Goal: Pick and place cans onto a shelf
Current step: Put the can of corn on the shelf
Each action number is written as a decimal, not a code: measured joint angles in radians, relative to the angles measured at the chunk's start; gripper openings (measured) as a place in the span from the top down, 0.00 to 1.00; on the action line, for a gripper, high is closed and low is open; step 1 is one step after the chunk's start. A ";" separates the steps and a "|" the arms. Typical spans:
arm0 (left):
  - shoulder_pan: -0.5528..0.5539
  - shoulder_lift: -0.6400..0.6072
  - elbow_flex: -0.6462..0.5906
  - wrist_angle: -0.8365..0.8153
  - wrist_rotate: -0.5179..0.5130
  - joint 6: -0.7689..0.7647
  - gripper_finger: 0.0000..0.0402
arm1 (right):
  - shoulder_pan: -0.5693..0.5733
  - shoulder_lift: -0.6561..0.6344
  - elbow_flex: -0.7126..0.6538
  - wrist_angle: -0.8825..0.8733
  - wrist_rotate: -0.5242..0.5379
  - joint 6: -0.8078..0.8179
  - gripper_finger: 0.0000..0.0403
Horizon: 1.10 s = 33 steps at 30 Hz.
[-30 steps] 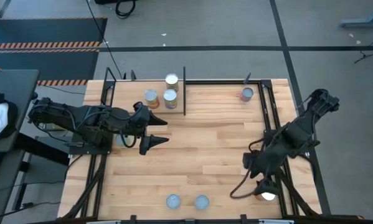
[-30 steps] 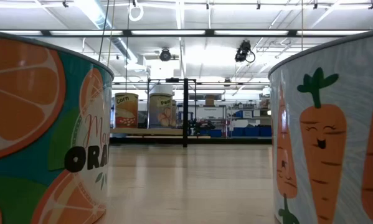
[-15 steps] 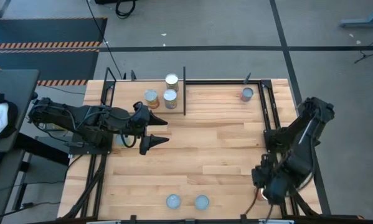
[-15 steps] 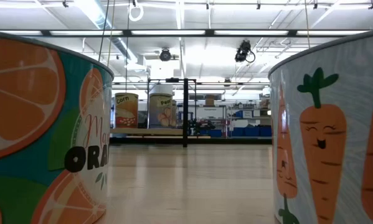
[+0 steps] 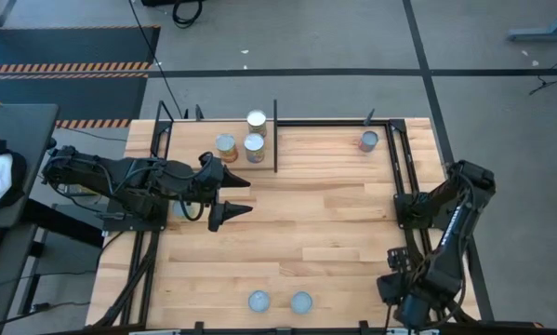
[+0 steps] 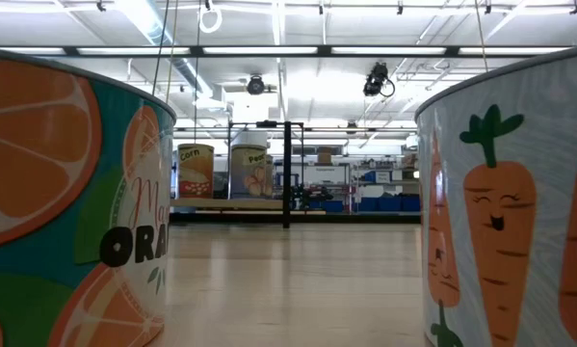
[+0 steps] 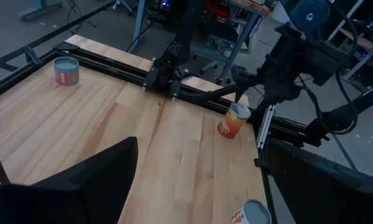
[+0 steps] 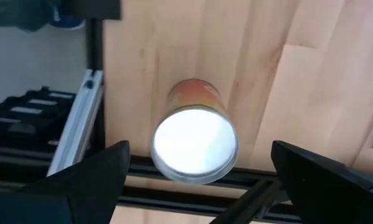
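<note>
A robotics lab or workshop hall: the light-wood butcher-block tabletop [image 5: 297, 214] stands on a grey concrete floor [image 5: 352, 37] crossed by black-and-orange striped hazard tape [image 5: 64, 67], under long white ceiling strip lights [image 6: 288, 50], with stacked blue storage bins [image 6: 384, 203] behind.
</note>
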 joint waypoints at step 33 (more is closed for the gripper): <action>0.000 0.000 0.000 0.001 0.000 0.000 0.11 | 0.033 0.001 -0.156 0.123 -0.015 -0.078 0.01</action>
